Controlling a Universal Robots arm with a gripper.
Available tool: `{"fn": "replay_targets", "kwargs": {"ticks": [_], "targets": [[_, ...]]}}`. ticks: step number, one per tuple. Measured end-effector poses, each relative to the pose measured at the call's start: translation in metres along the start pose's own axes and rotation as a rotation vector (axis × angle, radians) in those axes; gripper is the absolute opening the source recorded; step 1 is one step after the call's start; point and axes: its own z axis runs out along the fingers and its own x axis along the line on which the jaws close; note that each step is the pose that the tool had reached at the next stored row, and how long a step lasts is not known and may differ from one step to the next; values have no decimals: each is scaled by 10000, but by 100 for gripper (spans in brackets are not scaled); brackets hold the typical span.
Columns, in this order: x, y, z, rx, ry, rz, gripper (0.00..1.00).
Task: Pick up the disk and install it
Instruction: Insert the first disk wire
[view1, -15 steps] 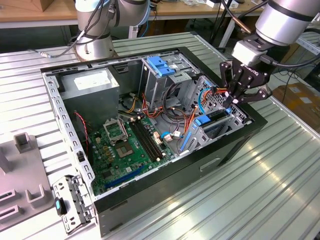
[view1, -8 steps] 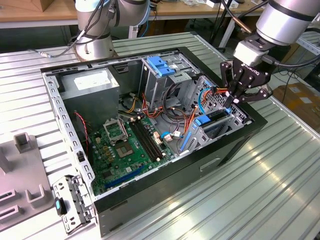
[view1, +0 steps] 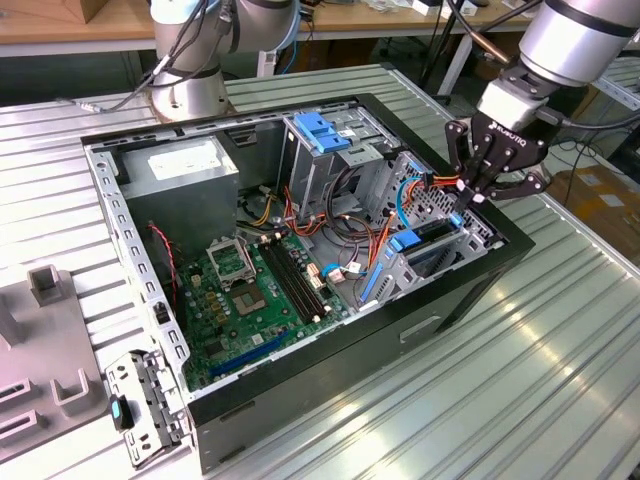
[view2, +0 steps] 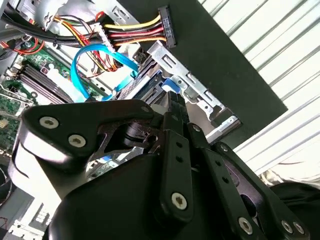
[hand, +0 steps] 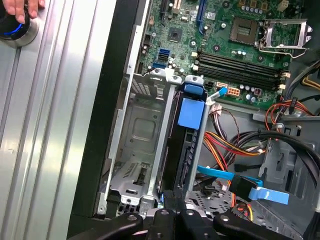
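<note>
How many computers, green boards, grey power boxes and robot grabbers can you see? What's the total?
Open computer case: 1
Green motherboard: 1
Grey power-supply box: 1
Gripper: 1
Total: 4

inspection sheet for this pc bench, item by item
surface: ribbed silver metal table, carrying an open black computer case
job's things: hard disk in blue carrier rails stands edge-on in the drive cage, beside a silver metal bay
clutter: grey power-supply box inside the case; grey fixture at the exterior view's left
gripper: black gripper poised over the disk's bay
cables: light-blue flat data cable and red-yellow-black wire bundle near the bay
surroundings: second arm's grey base; a hand on a round button
</note>
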Motion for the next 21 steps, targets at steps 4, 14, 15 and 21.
{"fn": "replay_targets", "kwargs": {"ticks": [4, 14, 15, 21], "targets": [[18, -118, -6, 5, 9, -514, 11], [21, -131, -16, 6, 9, -667, 11], [21, -132, -19, 6, 11, -688, 11], [18, -139, -74, 7, 12, -758, 11]]}}
